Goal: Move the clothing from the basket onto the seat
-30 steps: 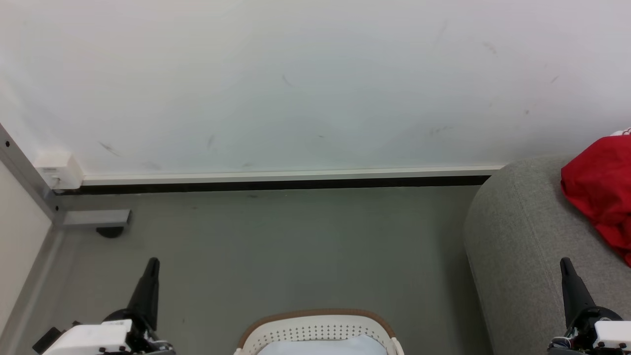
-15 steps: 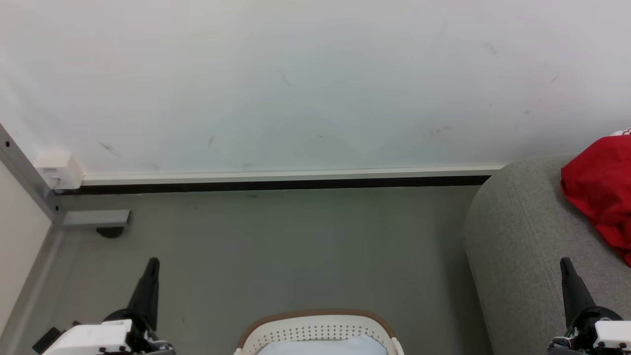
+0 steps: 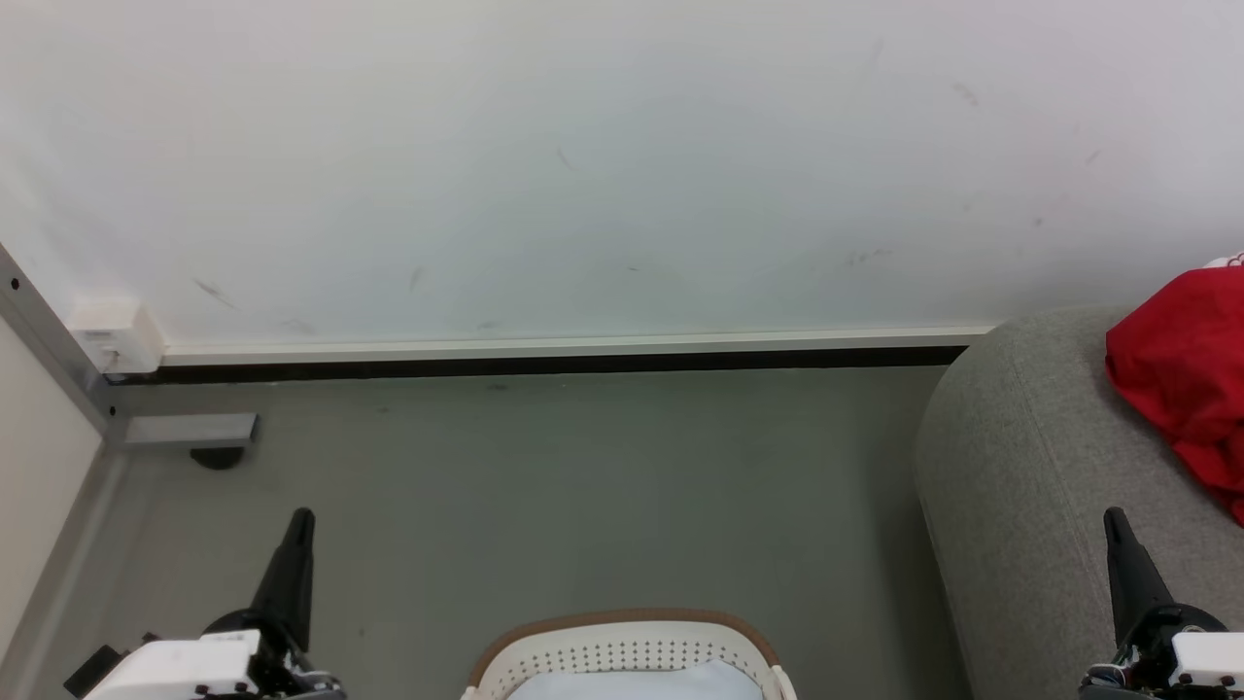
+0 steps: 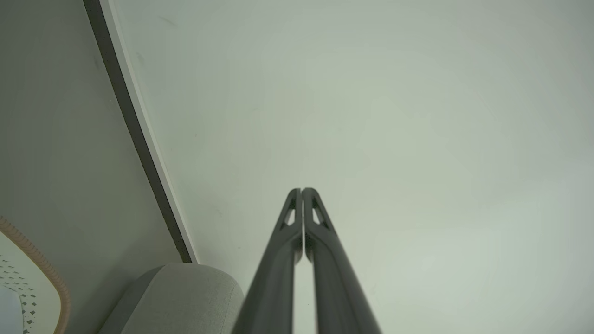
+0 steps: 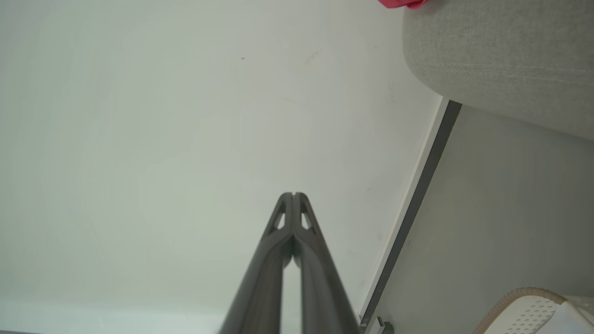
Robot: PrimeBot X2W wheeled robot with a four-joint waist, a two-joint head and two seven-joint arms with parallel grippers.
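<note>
the jersey (image 3: 1181,374) lies on the sofa (image 3: 1030,486), at the right. the laundry basket (image 3: 627,651) stands on the floor (image 3: 544,486), left of the sofa.

**Illumination and image quality**

Even, diffuse light fills all three views. The matt white wall (image 3: 622,165) reads bright and slightly washed out, with a faint green cast and no glare. A faint soft shadow lies on the grey floor (image 3: 583,486) beside the rounded light grey fabric sofa (image 3: 1020,467). In the wrist views, the dark two-fingered left end effector (image 4: 302,191) and right end effector (image 5: 293,195) blur toward the bottom edge.
</note>
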